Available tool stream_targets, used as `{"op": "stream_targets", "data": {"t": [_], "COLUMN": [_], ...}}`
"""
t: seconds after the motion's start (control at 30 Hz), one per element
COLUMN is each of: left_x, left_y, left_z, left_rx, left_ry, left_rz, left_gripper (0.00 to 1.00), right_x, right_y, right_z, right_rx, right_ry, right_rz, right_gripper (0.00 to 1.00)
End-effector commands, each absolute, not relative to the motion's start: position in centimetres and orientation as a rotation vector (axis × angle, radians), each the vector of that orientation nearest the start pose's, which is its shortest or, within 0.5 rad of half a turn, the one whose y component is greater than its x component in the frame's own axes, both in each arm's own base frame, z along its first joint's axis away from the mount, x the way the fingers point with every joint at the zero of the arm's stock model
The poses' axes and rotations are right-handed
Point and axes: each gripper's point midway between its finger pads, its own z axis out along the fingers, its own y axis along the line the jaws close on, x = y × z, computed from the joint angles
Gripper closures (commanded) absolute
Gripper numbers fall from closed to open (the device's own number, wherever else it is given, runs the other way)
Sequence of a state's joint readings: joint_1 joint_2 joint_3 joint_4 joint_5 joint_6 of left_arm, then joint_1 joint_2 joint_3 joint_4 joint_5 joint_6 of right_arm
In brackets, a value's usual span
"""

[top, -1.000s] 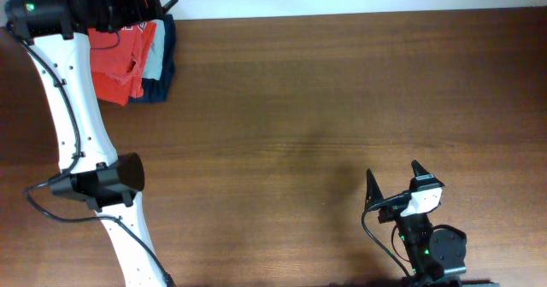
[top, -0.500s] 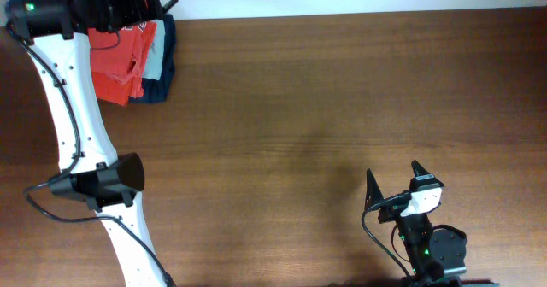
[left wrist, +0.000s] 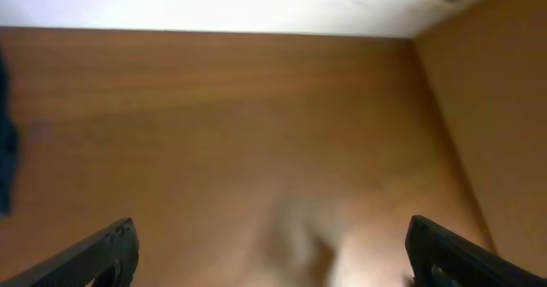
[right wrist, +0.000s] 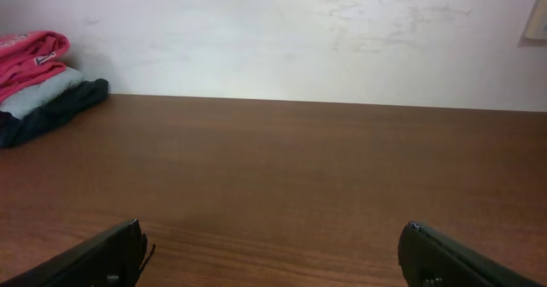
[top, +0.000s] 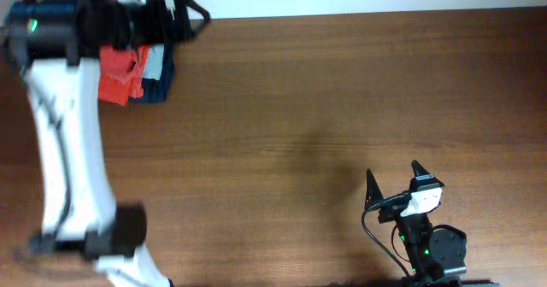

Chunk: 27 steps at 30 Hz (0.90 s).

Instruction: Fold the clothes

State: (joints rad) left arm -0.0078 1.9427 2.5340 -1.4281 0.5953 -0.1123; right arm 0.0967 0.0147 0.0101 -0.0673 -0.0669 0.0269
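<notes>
The clothes, a folded coral-red T-shirt (top: 115, 75), lie at the table's far left corner on top of a small stack; in the right wrist view the T-shirt (right wrist: 26, 52) shows a small mark. My left gripper (top: 190, 14) hovers just right of the stack near the back edge, open and empty. In the blurred left wrist view the left gripper (left wrist: 273, 261) has only bare table between its fingers. My right gripper (top: 393, 171) rests near the front right, open and empty. The right wrist view shows the right gripper (right wrist: 273, 257) facing the back wall.
Under the T-shirt lie a grey garment (top: 154, 63) and a navy one (top: 162, 89). The white left arm (top: 64, 150) crosses the table's left side. A pale wall (right wrist: 299, 31) runs along the brown wooden table's (top: 325, 99) back edge.
My left arm has swung so that its gripper has shifted right, off the stack; it is blurred with motion. The stack and the right arm have not moved.
</notes>
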Motion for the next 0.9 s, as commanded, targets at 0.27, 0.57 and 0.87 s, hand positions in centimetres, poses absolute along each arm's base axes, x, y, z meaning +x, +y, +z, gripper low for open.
{"op": "stream_targets", "data": {"t": [0.27, 0.57, 0.87], "left_x": [24.4, 16.3, 14.8], "left_y": [-10.5, -9.4, -8.7], "left_z": [31.7, 18.5, 10.6], "left_rx": [0.113, -0.022, -0.128], "left_ry": [2.569, 2.865, 2.856], "left_rz": [-0.838, -0.822, -0.759], "left_gripper": [0.01, 0.01, 0.00], "right_x": [24.4, 24.4, 24.4], "right_y": [3.0, 3.0, 3.0], "right_z": [15.7, 15.7, 15.7], "right_rx": [-0.078, -0.078, -0.078], "right_ry": [1.644, 1.644, 1.644], "right_rz": [0.137, 0.137, 0.137], "right_gripper": [0.02, 0.01, 0.02]}}
